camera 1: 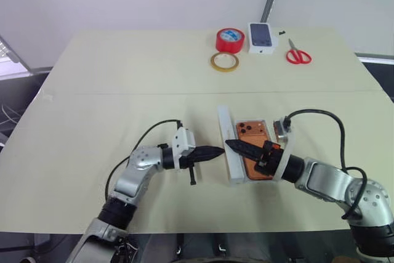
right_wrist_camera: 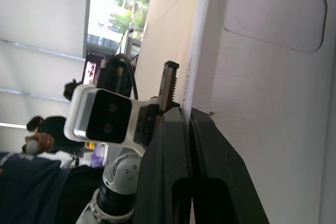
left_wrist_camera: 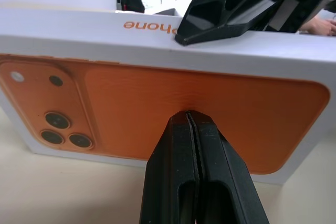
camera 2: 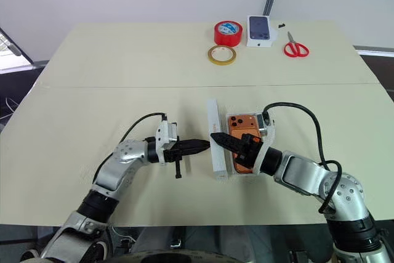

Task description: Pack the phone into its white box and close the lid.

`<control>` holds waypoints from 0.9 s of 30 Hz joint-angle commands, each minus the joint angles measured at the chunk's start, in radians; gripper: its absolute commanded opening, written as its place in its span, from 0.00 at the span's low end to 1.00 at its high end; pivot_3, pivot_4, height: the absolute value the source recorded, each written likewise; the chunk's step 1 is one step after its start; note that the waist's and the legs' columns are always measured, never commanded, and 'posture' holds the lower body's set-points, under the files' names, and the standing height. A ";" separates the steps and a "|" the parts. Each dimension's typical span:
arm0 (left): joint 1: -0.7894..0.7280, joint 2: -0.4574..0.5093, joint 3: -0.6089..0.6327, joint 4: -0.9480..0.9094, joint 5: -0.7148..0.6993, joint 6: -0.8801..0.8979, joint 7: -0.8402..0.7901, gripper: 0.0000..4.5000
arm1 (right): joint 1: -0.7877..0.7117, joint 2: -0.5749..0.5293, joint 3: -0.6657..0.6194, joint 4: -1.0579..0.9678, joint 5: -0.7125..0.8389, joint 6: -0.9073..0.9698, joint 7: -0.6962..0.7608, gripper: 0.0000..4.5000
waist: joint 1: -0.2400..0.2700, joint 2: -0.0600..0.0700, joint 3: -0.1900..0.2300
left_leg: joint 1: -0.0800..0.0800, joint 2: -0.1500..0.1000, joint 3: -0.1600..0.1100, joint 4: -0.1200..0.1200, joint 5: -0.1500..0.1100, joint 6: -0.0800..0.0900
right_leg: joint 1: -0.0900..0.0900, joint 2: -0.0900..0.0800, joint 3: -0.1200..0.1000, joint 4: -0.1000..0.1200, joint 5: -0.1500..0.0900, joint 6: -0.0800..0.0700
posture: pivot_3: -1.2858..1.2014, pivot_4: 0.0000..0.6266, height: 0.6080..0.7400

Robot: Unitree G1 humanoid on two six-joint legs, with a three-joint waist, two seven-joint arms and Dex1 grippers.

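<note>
The orange phone (camera 1: 252,132) lies camera side up in the white box (camera 1: 266,122) at the middle right of the table. The lid (camera 1: 225,124) stands on its long edge along the box's left side. Its outer face (left_wrist_camera: 210,103) bears an orange phone print and faces my left gripper (camera 1: 219,151). That gripper is shut and points level at the printed face, tips at or touching it. My right gripper (camera 1: 229,145) reaches over the phone, shut, with its tip at the lid's upper edge (right_wrist_camera: 197,66). The lid's white inner side (right_wrist_camera: 262,77) faces the box.
At the table's far side sit a red tape roll (camera 1: 229,39), a yellowish tape ring (camera 1: 224,61), a small white box with a dark phone picture (camera 1: 261,37) and red scissors (camera 1: 298,55). Bare tabletop stretches to the left of my left arm.
</note>
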 commanded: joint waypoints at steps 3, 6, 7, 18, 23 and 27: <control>-0.071 -0.071 0.005 0.092 -0.001 -0.018 0.013 0.00 | 0.012 0.005 -0.062 -0.009 0.006 0.001 0.014 0.06 | 0.006 0.000 0.000 | 0.000 0.000 0.000 0.001 0.000 0.001 | 0.000 0.000 0.000 0.000 0.000 0.001 | 0.52 0.24 1.00; -0.098 -0.109 -0.015 0.138 0.013 -0.043 0.005 0.00 | 0.037 -0.040 -0.100 -0.016 0.006 -0.012 -0.003 0.31 | 0.015 0.000 0.000 | -0.001 0.000 0.000 0.000 -0.001 0.001 | 0.000 0.000 0.000 0.000 0.000 0.001 | 0.52 0.24 1.00; -0.104 -0.121 -0.021 0.147 0.016 -0.046 0.001 0.00 | 0.051 -0.064 -0.124 -0.021 0.006 0.005 0.029 0.42 | 0.018 0.000 0.000 | -0.001 0.000 0.000 0.001 -0.001 0.001 | 0.000 0.000 0.000 0.000 0.000 0.001 | 0.52 0.24 1.00; -0.174 -0.223 -0.031 0.270 0.036 -0.071 -0.007 0.00 | 0.215 -0.398 -0.454 0.147 -0.381 0.116 0.507 0.65 | 0.022 -0.002 0.001 | 0.000 -0.001 0.001 0.001 -0.001 0.002 | 0.001 0.001 0.000 -0.002 0.001 0.001 | 0.52 0.24 1.00; -0.225 -0.296 -0.024 0.363 0.047 -0.090 0.010 0.00 | 0.141 -0.363 -0.410 0.165 -0.643 0.002 0.566 0.65 | 0.019 -0.002 0.001 | 0.001 0.000 0.001 0.001 -0.001 0.002 | 0.002 0.003 0.000 -0.001 0.001 0.001 | 0.52 0.24 1.00; -0.233 -0.299 -0.009 0.345 0.046 -0.079 0.008 0.00 | 0.102 -0.301 -0.289 0.071 -0.897 -0.129 0.596 0.45 | 0.021 -0.002 0.001 | 0.000 0.000 0.001 0.000 -0.001 0.002 | 0.001 0.003 0.000 -0.001 0.001 0.001 | 0.52 0.24 1.00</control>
